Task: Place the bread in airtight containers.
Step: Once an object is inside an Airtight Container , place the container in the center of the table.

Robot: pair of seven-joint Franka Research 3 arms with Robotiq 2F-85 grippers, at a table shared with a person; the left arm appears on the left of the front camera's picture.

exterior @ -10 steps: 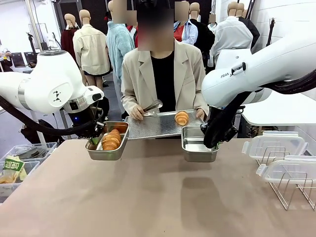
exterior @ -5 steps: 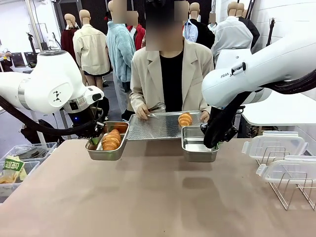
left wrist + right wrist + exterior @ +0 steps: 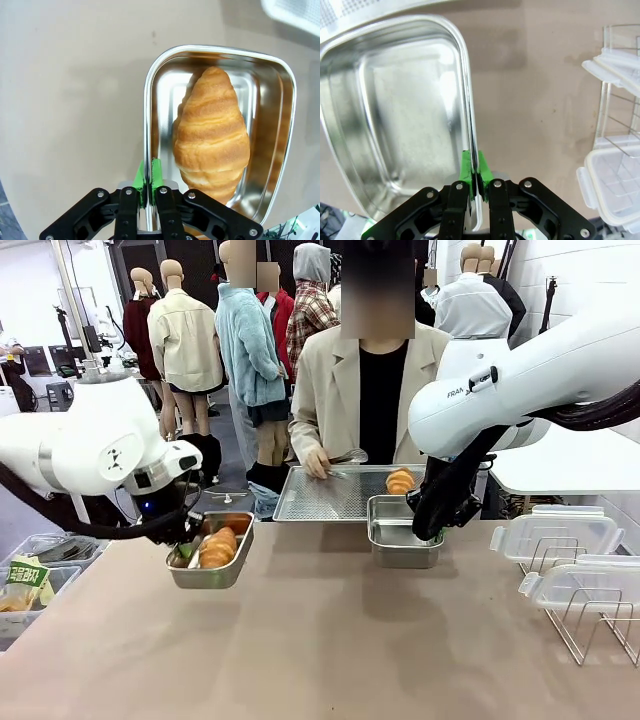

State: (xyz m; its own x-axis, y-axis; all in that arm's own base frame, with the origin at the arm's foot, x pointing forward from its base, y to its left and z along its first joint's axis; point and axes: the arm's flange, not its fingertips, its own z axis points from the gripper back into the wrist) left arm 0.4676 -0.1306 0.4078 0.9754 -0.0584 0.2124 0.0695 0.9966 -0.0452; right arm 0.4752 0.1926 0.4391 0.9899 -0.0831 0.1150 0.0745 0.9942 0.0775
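The big perforated tray (image 3: pixel 325 498) is held up by a person at the far edge of the table (image 3: pixel 320 640). Left of the tray, the left gripper (image 3: pixel 148 176) is clamped on the rim of a steel container (image 3: pixel 277 115) holding one roll (image 3: pixel 212 135). Just in front of the tray's right end, the right gripper (image 3: pixel 476 169) pinches the rim of an empty container (image 3: pixel 405 100). The second roll (image 3: pixel 400 481) lies on the tray's right end. Clear lids (image 3: pixel 555 535) rest on a rack (image 3: pixel 585 630) right of the tray.
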